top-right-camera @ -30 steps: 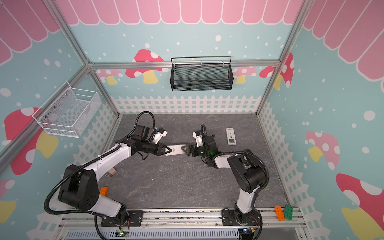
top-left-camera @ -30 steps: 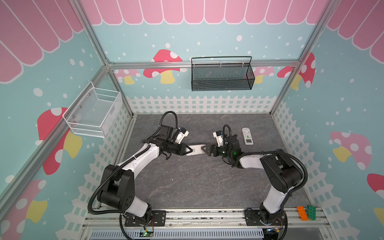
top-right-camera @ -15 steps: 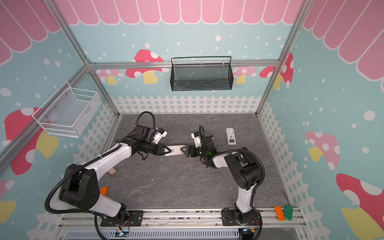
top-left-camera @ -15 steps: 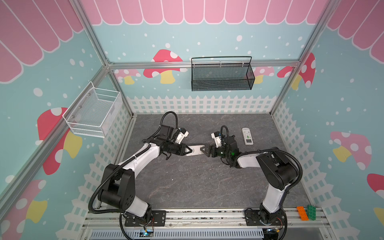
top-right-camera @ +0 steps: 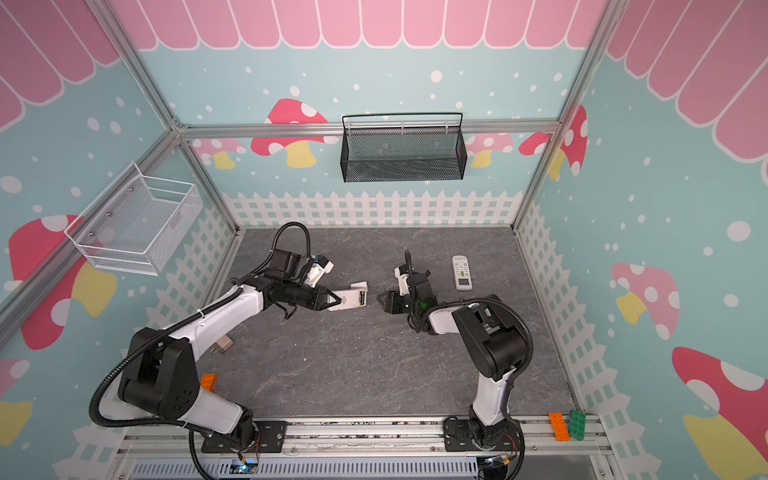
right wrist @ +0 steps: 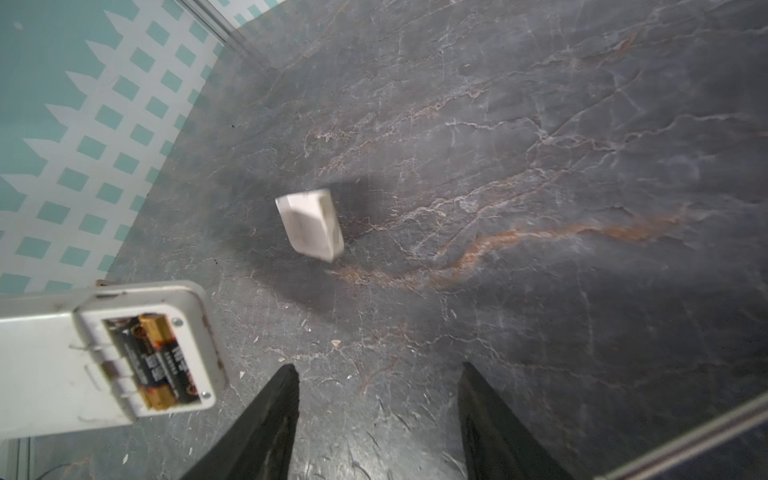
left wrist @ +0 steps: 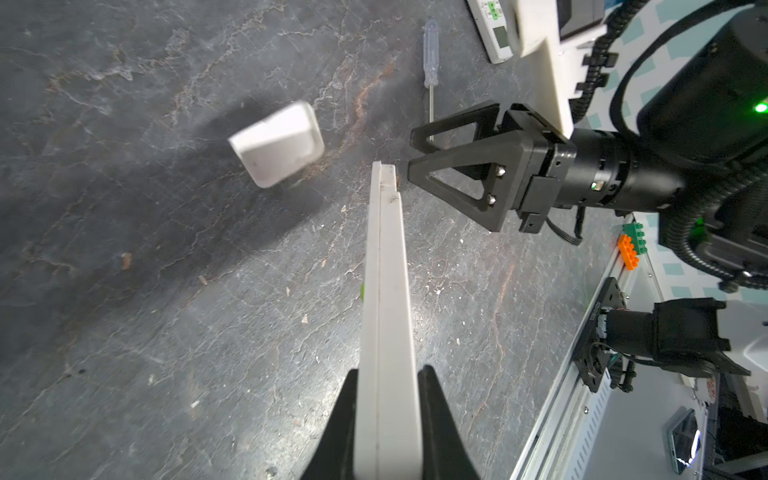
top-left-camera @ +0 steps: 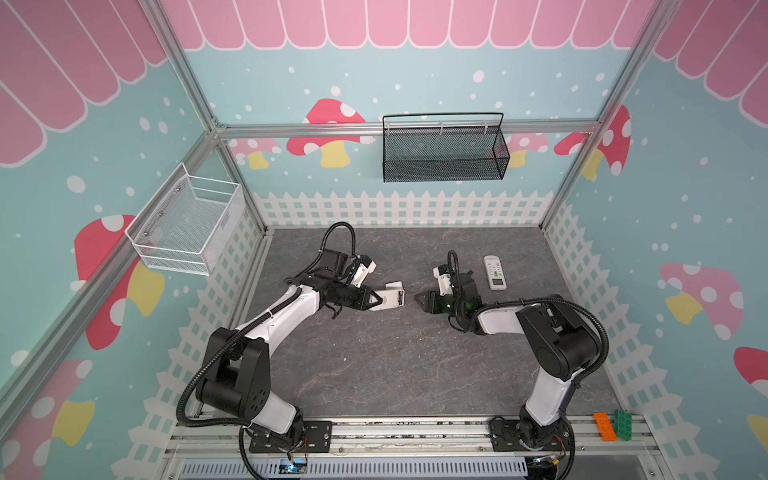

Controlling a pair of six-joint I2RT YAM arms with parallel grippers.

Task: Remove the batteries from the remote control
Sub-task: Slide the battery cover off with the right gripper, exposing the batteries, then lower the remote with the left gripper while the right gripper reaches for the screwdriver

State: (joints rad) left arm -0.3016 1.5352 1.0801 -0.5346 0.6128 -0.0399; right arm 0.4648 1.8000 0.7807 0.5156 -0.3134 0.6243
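**Blur and cut edges**

The white cover (right wrist: 309, 224) just beyond the held remote (right wrist: 83, 357) is smeared; I can't tell whether it touches the floor. That remote runs off the picture's edge in the right wrist view. Seen edge-on from the left wrist, it hides its batteries (right wrist: 156, 361), whose print is unreadable.

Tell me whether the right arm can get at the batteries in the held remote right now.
Probably yes. The cover is off, the batteries lie bare in the remote that the left gripper holds, and the right gripper, fingers apart and empty, faces that end with nothing between.
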